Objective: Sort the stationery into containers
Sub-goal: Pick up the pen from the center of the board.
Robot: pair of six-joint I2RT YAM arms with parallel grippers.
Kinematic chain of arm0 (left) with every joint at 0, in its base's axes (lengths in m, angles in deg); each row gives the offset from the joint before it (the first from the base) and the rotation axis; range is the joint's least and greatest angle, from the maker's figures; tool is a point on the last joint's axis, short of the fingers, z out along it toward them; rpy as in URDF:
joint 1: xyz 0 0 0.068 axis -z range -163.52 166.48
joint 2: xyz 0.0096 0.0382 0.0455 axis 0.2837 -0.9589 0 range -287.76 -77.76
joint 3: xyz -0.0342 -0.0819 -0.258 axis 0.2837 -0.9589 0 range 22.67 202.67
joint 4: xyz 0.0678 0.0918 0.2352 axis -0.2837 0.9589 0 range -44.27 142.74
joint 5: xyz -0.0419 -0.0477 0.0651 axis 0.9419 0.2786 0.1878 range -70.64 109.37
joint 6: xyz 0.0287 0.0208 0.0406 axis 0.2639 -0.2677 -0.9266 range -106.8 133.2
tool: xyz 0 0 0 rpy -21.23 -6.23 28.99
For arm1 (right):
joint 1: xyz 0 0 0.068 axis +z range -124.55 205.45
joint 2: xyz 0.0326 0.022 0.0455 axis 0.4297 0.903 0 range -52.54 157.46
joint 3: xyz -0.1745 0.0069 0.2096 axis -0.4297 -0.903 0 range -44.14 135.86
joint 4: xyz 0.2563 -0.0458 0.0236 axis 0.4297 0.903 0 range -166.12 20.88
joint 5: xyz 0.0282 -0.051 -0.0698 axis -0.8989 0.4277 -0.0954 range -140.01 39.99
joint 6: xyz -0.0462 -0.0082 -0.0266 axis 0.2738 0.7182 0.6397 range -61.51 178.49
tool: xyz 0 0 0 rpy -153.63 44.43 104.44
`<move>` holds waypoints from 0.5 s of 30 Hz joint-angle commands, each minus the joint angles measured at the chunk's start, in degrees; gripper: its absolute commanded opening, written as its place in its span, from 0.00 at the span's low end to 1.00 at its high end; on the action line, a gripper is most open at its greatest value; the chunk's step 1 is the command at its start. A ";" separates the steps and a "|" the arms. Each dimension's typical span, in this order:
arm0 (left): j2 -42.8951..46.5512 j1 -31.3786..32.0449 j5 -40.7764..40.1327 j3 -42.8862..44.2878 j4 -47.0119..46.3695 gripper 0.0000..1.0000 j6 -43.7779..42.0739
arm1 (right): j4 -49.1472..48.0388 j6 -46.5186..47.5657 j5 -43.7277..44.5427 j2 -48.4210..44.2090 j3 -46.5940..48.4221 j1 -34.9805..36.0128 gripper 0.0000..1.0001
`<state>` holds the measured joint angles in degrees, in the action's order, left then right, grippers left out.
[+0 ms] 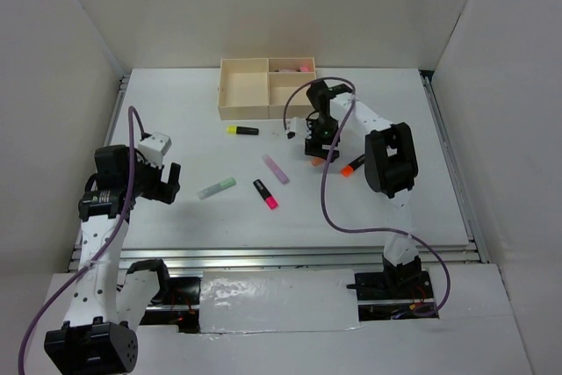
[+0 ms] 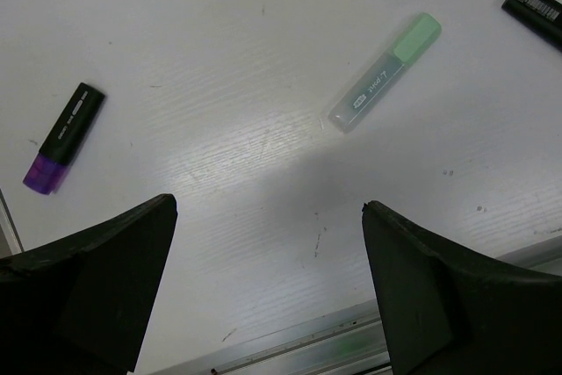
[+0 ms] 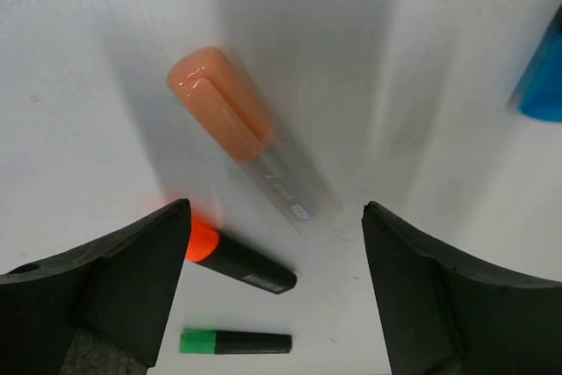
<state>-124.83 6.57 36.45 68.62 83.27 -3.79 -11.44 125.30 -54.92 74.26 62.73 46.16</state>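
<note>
Hovering open astride the peach marker (image 3: 233, 120), right end effector (image 3: 274, 217) looks set to pinch it for the tray (image 1: 244, 94); left end effector (image 2: 268, 208) gapes empty too.

A robot lab cell: plain white panels (image 1: 263, 6) rise beyond and beside the left pincer (image 1: 172, 183) and right pincer (image 1: 318, 151), a metal rail (image 1: 290, 258) edges the white table (image 1: 193, 226) behind them, and purple cables (image 1: 329, 204) trail from both.

Tray (image 1: 244, 85): upper centre of the top view, on the table (image 1: 176, 111).
Tray marker (image 1: 301, 67): in the upper right compartment.
Four markers (image 1: 275, 169): mid-frame, below the tray, apart.
Fifth marker (image 1: 353, 165): right of those, beside the right arm (image 1: 386, 160).
</note>
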 commanded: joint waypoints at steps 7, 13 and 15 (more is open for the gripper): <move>-0.48 0.24 1.90 1.07 -0.10 0.99 -1.55 | -3.87 7.02 6.31 -1.65 -1.58 2.05 0.80; -0.31 0.16 1.90 0.89 -0.27 0.99 -1.46 | -4.30 10.71 5.87 -0.24 -3.06 2.40 0.74; -0.39 0.16 1.90 0.89 -0.27 0.99 -1.38 | -5.61 11.15 6.22 -0.15 -4.38 2.93 0.74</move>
<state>-125.29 6.57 36.64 68.62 83.30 -4.67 -15.22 133.65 -49.41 74.22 60.11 47.88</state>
